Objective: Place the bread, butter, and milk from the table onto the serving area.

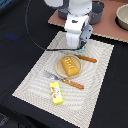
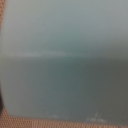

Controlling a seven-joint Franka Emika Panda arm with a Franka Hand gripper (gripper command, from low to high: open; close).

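Butter (image 1: 56, 93) lies nearest on the placemat (image 1: 30, 82), bread (image 1: 70, 66) on the plate (image 1: 57, 69). Pale milk carton (image 2: 64, 60) fills the wrist view, seemingly within the end effector (image 1: 78, 45); grip unclear. Likely light, crushable; hold its flat sides.

Black tabletop (image 1: 15, 45), pinkish-brown board (image 1: 107, 27).

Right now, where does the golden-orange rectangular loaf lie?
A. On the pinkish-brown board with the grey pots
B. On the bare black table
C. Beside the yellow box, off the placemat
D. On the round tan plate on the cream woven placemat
D: in the exterior view the golden-orange rectangular loaf rests on the round tan plate, which sits on the cream woven placemat.
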